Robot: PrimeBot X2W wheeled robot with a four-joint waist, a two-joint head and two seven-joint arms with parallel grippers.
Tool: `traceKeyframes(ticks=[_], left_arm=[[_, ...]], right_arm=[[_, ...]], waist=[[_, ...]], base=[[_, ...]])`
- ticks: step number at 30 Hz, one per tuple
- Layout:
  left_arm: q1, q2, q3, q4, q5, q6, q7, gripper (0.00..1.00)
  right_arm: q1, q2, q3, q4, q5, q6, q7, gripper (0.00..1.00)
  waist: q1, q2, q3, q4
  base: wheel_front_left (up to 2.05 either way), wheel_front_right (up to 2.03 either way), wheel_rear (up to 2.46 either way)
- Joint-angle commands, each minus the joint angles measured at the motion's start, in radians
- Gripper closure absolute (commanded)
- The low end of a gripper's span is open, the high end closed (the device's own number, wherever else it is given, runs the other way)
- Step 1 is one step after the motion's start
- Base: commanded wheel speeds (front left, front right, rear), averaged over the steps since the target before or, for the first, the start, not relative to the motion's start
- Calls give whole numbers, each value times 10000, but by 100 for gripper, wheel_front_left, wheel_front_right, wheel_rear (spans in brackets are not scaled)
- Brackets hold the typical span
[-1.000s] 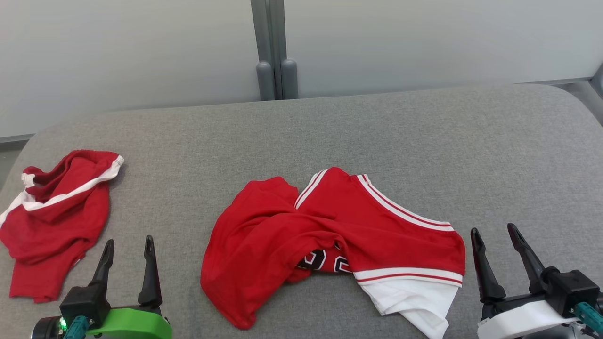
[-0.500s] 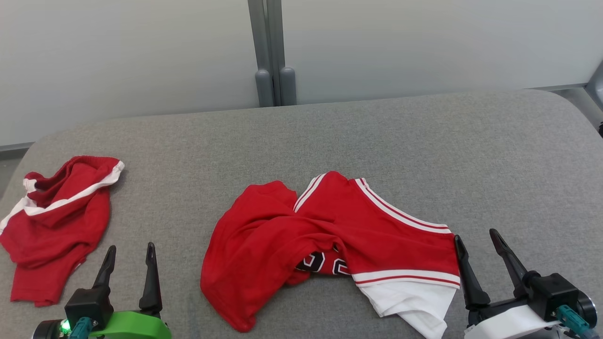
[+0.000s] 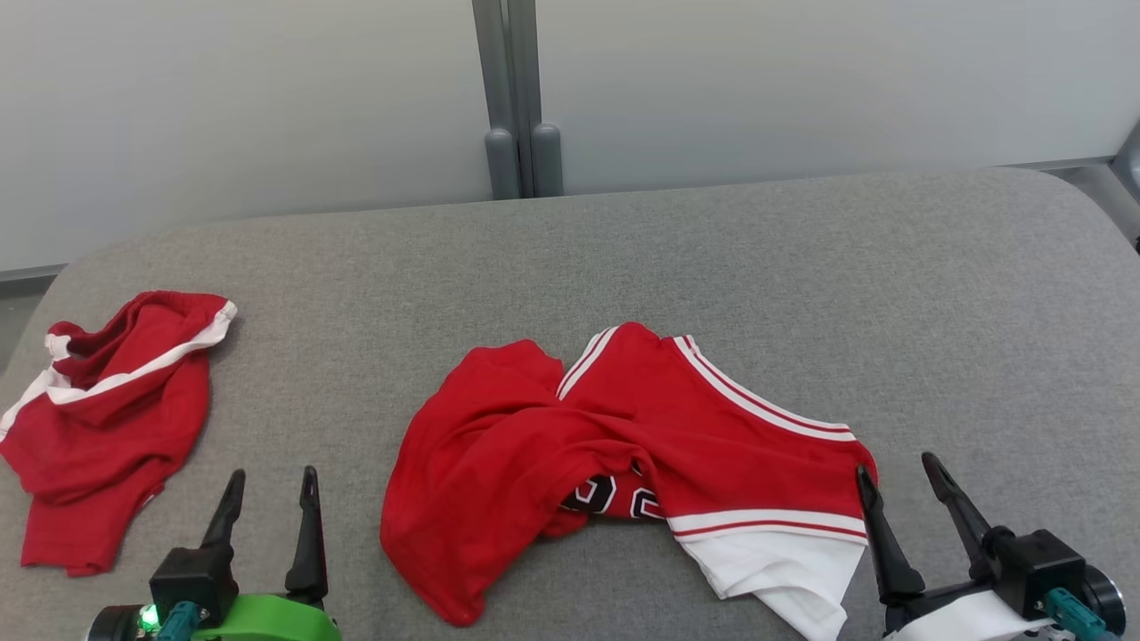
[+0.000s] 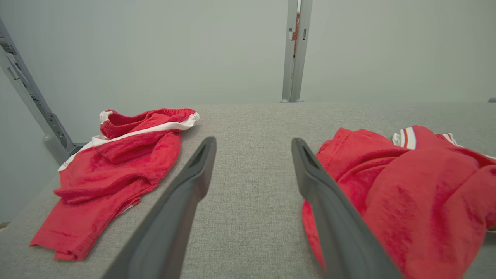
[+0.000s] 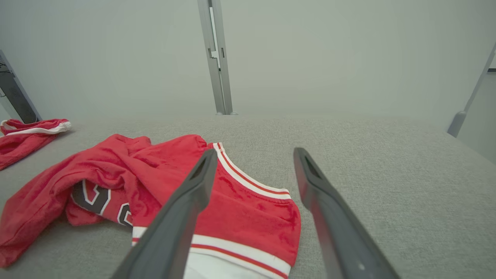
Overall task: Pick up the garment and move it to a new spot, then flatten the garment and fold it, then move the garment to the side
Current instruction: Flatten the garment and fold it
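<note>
The garment (image 3: 534, 445) is a crumpled red jersey with white stripes and black numbers, lying mid-table; it also shows as the jersey (image 4: 418, 186) and the jersey (image 5: 252, 209). My left gripper (image 3: 272, 476) stands open near the front edge, just left of the jersey, with bare grey cloth between its fingers. In its wrist view the left gripper (image 4: 254, 141) points between the two red garments. My right gripper (image 3: 895, 466) is open at the jersey's right edge. In its wrist view the right gripper (image 5: 255, 152) has its left finger over the striped hem. Neither holds anything.
A second red garment (image 3: 116, 418) with white trim lies bunched at the table's left edge, also seen as the red heap (image 4: 116, 162). The grey padded table (image 3: 712, 267) has rounded far corners. Pale wall panels with a grey post (image 3: 517, 98) stand behind.
Both grippers have drawn inward toward the jersey and back toward the near edge, the right one reaching the jersey's right edge. Both stay open. The garments have not moved.
</note>
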Motion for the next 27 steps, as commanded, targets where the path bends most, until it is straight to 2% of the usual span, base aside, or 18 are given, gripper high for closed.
traceKeyframes(ticks=[1, 13, 27], left_arm=[[199, 0, -150, 82, -54, -19, -31, 0], [756, 66, -2571, 1004, -391, -34, -31, 0], [331, 81, -3671, 2328, -743, -36, -31, 0]], right_arm=[[135, -76, 12, 153, 61, -15, -29, 0], [428, -346, 722, 1718, 570, -15, -31, 0], [-61, -186, 1420, 3085, 1053, -15, -29, 0]], waist=[[0, 0, 22, -4], [0, 0, 426, -38], [0, 0, 742, -111]], base=[[0, 0, 0], [0, 0, 0], [0, 0, 0]])
